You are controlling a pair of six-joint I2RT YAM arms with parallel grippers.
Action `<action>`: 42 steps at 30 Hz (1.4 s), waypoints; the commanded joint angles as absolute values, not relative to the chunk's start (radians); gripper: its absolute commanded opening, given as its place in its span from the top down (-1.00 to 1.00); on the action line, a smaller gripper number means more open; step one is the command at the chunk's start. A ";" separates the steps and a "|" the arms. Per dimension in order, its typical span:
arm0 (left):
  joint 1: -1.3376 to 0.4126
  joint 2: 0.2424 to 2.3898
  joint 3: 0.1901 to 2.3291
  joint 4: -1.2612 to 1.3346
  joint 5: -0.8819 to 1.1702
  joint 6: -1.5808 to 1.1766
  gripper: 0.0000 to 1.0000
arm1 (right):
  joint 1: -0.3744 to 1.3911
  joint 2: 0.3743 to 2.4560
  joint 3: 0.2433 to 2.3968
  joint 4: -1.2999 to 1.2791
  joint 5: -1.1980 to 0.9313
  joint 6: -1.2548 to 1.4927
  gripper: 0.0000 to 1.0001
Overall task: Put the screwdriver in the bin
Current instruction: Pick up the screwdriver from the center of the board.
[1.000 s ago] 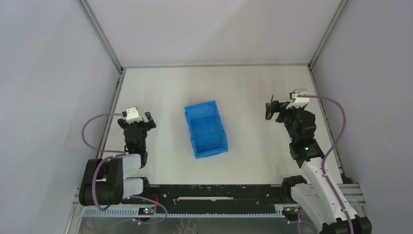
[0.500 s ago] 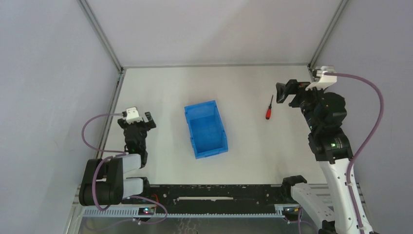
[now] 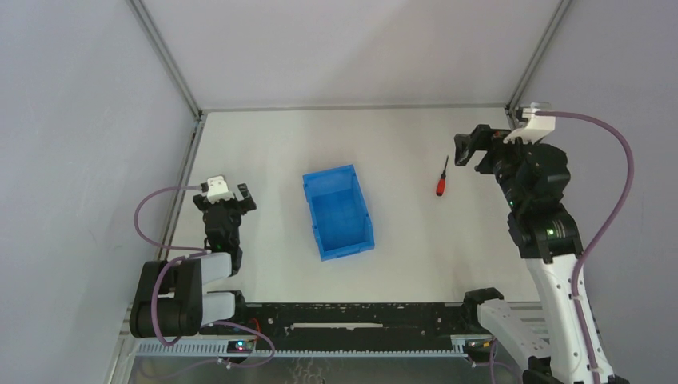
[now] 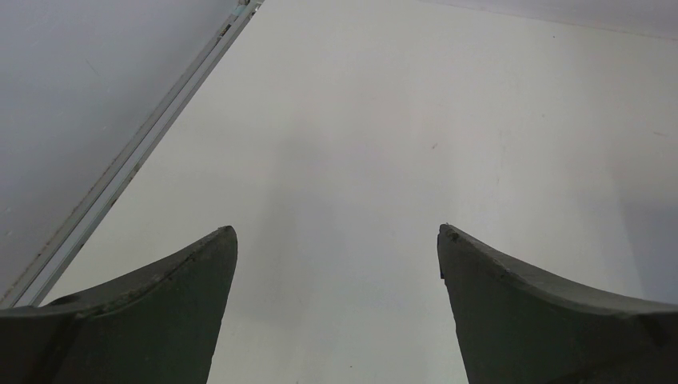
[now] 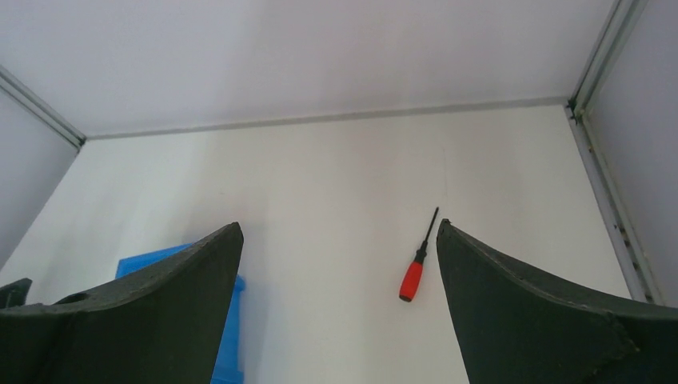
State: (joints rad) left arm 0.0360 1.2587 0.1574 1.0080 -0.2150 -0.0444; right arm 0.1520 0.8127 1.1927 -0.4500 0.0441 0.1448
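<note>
1. From my right wrist, my own dark fingers (image 5: 152, 312) cover most of the bin (image 3: 329, 174). Only a strip of blue shows past one of them. The screwdriver's tip is thin but clear to see.
2. My right gripper (image 5: 339, 226) is spread wide and holds nothing. It hangs over the far right of the table (image 3: 400, 136).
3. My left gripper (image 4: 337, 232) is also wide apart and empty, at the near left, over bare table.
4. The screwdriver (image 3: 440, 177) lies flat just left of my right gripper. It has a short glossy red handle and a thin black shaft pointing far.
5. The bin is bright blue plastic, rectangular and open-topped, on the matte white table.
6. The bin sits mid-table, well apart from the screwdriver, with open surface between them. Metal rails (image 3: 194, 144) edge the table's left, far and right sides.
</note>
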 commanded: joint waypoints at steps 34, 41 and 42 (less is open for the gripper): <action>0.041 1.256 0.198 1.043 -0.227 -0.025 -1.00 | 0.081 1.730 1.142 -0.324 0.105 0.253 -0.86; 0.041 1.256 0.198 1.043 -0.227 -0.025 -1.00 | 0.061 1.818 1.197 -0.387 0.081 0.254 -0.71; 0.041 1.256 0.197 1.043 -0.228 -0.025 -1.00 | 0.058 1.823 1.199 -0.393 0.075 0.255 -0.68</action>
State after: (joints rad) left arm 0.0360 1.2587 0.1574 1.0080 -0.2150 -0.0444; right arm 0.0757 1.8130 1.1519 -0.3748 0.0948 0.2337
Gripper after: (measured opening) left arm 0.996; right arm 0.859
